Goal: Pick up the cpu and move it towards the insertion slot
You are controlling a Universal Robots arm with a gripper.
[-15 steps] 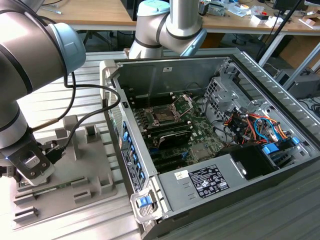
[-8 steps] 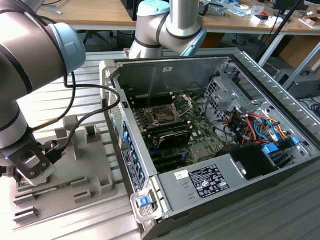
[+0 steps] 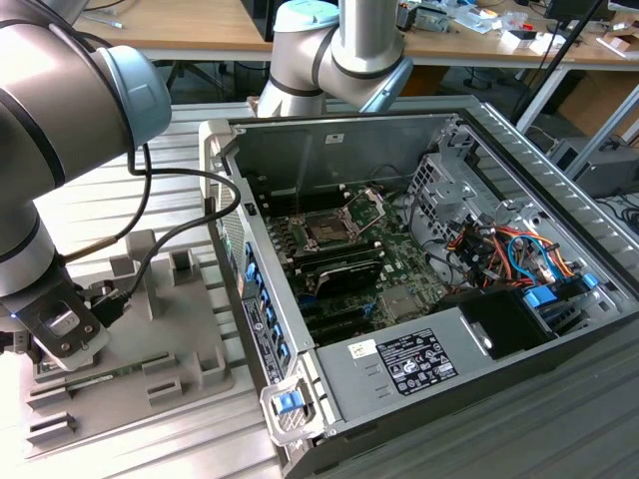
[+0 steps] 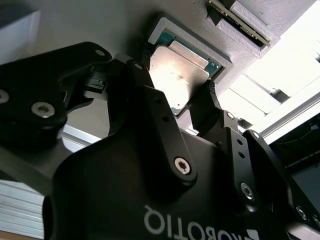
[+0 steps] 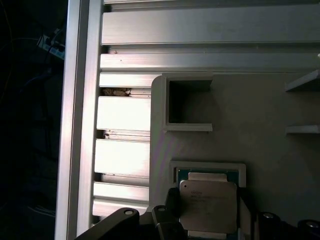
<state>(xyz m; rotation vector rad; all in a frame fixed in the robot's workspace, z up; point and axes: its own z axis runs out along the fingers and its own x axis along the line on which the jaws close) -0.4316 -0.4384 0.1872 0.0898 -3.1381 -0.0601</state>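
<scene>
1. The hand (image 4: 178,75) is seen low over the grey tray (image 3: 190,344), at about 8 o'clock in the exterior view. The arm (image 3: 60,110) is bent down above it.
2. The cpu (image 4: 182,67) is found lying in the tray's raised square frame (image 5: 207,165). Its silvery lid faces up, and a green edge shows around the lid in both wrist views.
3. The black fingers (image 4: 147,75) are seen closed against two opposite edges of the cpu, so the chip is held between them. It lies within the frame, and whether it has been raised off the tray floor cannot be told.
4. A square walled pocket (image 5: 187,102) is seen moulded into the tray just beside the cpu's frame.
5. The insertion slot (image 3: 334,228) is spotted on the green circuit board (image 3: 399,264) inside the open computer case (image 3: 300,150). It lies at about 2 o'clock from the tray in the exterior view, well apart from the hand. Its silver bracket (image 3: 367,208) is seen just beside the dark square, at about 1 o'clock.
6. Tray and case are both carried by the slatted metal desk (image 3: 120,205), the case at 3 o'clock from the tray.
7. A black cable (image 3: 150,200) is seen looping from the arm down toward the hand.
</scene>
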